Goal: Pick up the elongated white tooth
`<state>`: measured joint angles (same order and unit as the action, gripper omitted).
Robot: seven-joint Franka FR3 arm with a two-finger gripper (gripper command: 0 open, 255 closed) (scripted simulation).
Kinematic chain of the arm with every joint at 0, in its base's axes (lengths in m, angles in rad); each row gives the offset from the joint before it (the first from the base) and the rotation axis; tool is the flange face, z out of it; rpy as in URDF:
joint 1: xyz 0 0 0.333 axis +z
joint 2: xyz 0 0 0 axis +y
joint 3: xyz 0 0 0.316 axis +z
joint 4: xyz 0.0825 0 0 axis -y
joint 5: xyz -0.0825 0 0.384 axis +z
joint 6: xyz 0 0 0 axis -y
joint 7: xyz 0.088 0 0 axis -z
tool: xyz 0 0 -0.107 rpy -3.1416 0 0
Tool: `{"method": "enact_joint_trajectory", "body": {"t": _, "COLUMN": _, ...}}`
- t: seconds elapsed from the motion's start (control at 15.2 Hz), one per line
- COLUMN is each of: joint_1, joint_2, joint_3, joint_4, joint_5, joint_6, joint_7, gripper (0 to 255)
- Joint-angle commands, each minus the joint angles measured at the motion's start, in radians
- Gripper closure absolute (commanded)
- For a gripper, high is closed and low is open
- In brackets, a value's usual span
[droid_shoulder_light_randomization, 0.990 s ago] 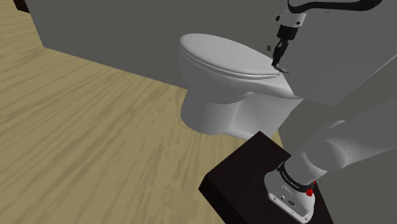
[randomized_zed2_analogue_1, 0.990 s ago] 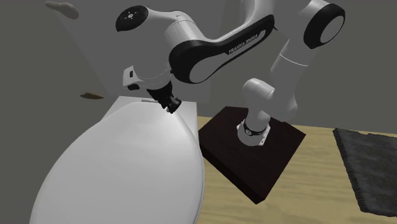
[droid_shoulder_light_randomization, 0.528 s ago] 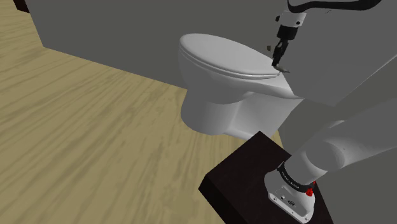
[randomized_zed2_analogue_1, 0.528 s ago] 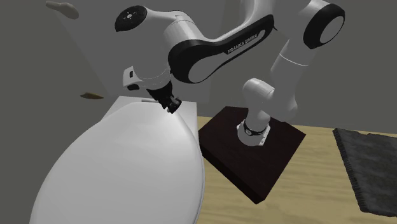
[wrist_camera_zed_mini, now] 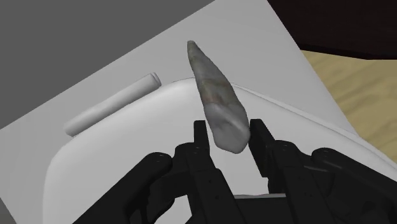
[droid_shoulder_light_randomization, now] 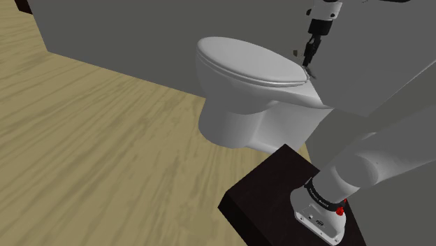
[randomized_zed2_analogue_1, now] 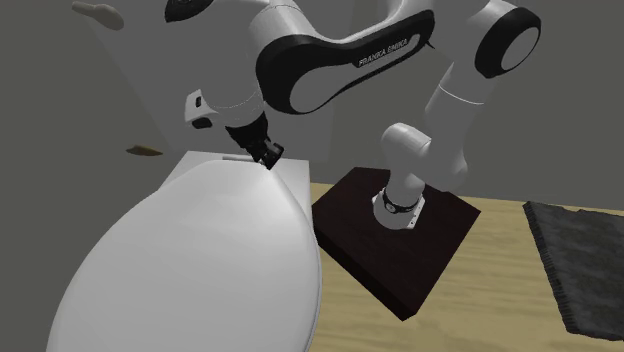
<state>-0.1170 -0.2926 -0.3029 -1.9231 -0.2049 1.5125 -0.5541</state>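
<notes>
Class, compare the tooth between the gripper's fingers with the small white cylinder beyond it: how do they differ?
Shape: the tooth tapers to a point; the cylinder keeps one thickness.
Colour: the tooth is mottled grey; the cylinder is plain white.
Pose: the tooth is clasped in the gripper; the cylinder lies free on the white surface.
Both are elongated.

we see tooth (wrist_camera_zed_mini: 218, 105) grey-white, faint brown streak | gripper (wrist_camera_zed_mini: 229, 132) black | toilet (droid_shoulder_light_randomization: 244, 66) white | floor (droid_shoulder_light_randomization: 91, 140) tan wood grain, lower left | stand (droid_shoulder_light_randomization: 262, 199) dark brown | wall (droid_shoulder_light_randomization: 140, 28) grey | rug (randomized_zed2_analogue_1: 585, 260) dark grey, right edge
</notes>
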Motion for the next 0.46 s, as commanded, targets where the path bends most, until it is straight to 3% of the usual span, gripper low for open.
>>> {"method": "enact_joint_trajectory", "body": {"t": 0.0, "joint_1": -0.006, "joint_2": 0.003, "joint_3": -0.007, "joint_4": 0.043, "joint_5": -0.001, "joint_6": -0.028, "joint_7": -0.006, "gripper": 255}}
{"method": "enact_joint_trajectory", "body": {"t": 0.4, "joint_1": -0.01, "joint_2": 0.018, "joint_3": -0.001, "joint_4": 0.113, "joint_5": 0.004, "joint_6": -0.083, "joint_7": -0.016, "gripper": 255}}
